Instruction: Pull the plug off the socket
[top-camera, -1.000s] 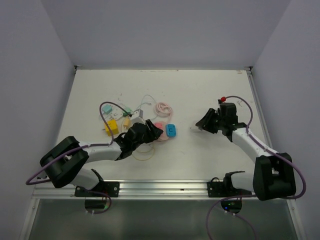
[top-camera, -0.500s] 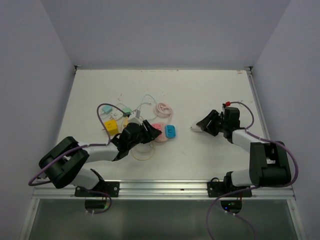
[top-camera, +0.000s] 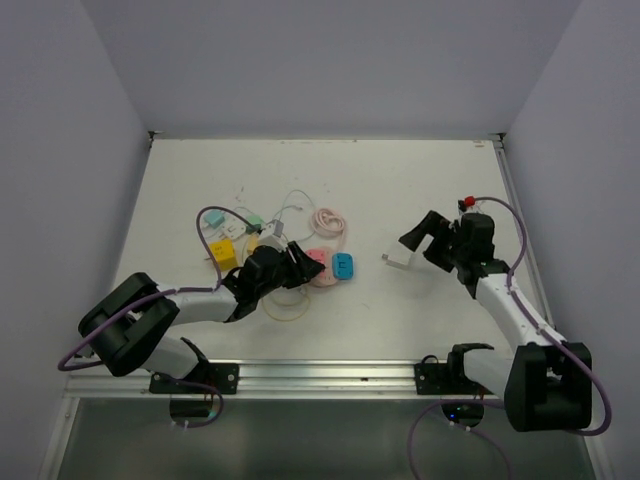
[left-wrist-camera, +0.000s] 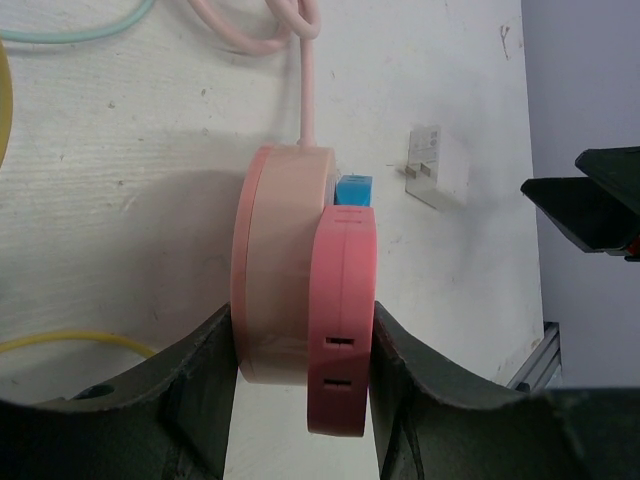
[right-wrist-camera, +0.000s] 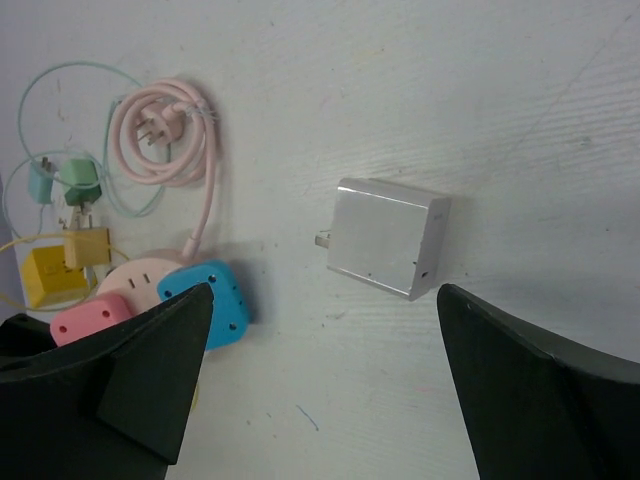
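The round pale-pink socket (left-wrist-camera: 280, 270) stands on edge between the fingers of my left gripper (left-wrist-camera: 300, 340), which is shut on it together with a darker pink slotted piece (left-wrist-camera: 343, 320) pressed against its face. A blue plug (left-wrist-camera: 354, 188) sits against the socket's far side. From above, the socket (top-camera: 318, 266) and blue plug (top-camera: 343, 264) lie near the centre at my left gripper (top-camera: 295, 262). The white plug (right-wrist-camera: 388, 238) lies loose on the table, prongs toward the socket. My right gripper (right-wrist-camera: 325, 290) hangs open just above it, touching nothing. The white plug (top-camera: 397, 262) lies left of the right gripper (top-camera: 425, 243).
A coiled pink cord with its own plug (right-wrist-camera: 160, 130) lies beyond the socket. A yellow block (top-camera: 222, 254), small green adapters (top-camera: 213, 218) and thin green and yellow cables are tangled at the left. The right wall stands close to the right arm.
My right gripper has opened wide and let go of the white plug, which now lies on the table. That arm has drawn back slightly to the right. The left gripper keeps hold of the socket.
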